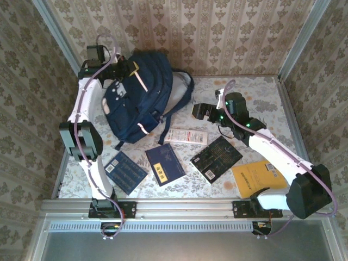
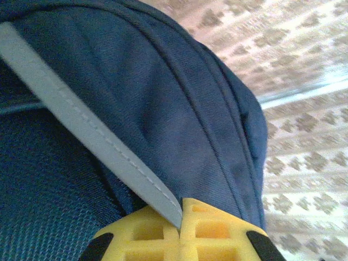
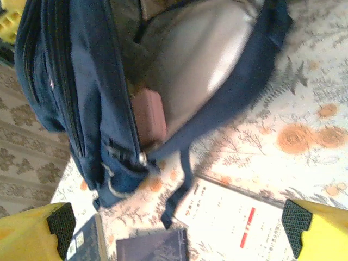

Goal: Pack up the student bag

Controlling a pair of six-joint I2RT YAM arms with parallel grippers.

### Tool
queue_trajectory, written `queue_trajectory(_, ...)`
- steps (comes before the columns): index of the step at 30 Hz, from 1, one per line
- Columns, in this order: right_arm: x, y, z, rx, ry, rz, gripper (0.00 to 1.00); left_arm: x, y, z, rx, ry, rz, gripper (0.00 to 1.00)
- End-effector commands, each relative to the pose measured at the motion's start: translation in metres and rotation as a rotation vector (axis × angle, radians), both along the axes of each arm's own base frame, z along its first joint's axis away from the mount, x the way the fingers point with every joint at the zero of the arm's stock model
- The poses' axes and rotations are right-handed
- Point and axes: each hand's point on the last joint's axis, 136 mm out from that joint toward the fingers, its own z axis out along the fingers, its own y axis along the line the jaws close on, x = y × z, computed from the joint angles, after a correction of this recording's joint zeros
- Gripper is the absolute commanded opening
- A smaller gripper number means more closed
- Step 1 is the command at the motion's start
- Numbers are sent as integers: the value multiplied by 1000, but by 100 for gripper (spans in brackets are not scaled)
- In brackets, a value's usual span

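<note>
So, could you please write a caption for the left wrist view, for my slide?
Left gripper shut on the pale trim strip of the navy student bag.

Nothing legible out here. The flat white paper booklet (image 3: 228,217) carries a red bar (image 3: 247,228) and rows of fine print, too blurred to read. The dark navy rectangular book (image 1: 168,157) wears a yellow label (image 1: 161,173) with dark characters, too small to make out.

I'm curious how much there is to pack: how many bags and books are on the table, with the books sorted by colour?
Bag: 1
Blue books: 2
White booklet: 1
Black book: 1
Yellow book: 1
Total: 6
</note>
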Motion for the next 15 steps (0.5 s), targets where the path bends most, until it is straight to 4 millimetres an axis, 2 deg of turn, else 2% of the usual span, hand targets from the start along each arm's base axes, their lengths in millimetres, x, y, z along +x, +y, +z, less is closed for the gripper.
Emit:
queue_trajectory(1,-1,-10,-24,-47,114,14,100,9,3,5,133,-81,6,0)
queue_trajectory(5,2,-15,-61,-93,257,19,100,13,-9,-28,151,-13,-19,0)
queue_trajectory(6,3,-16,-67,-104,283,23,100,12,-12,-34,154,4,-26,3)
queue_trajectory(8,2,-15,-82,-123,347,34,100,7,-19,-43,170,34,-39,21)
queue_trajectory(11,3,-20,-101,-161,431,21,99,-6,-27,-44,230,29,-31,43)
queue_trajectory(13,3,-20,-111,-168,463,19,99,-20,-33,-45,241,30,-28,51)
queue_trajectory(15,3,-20,-123,-179,508,17,99,-36,-45,-48,222,27,-40,54)
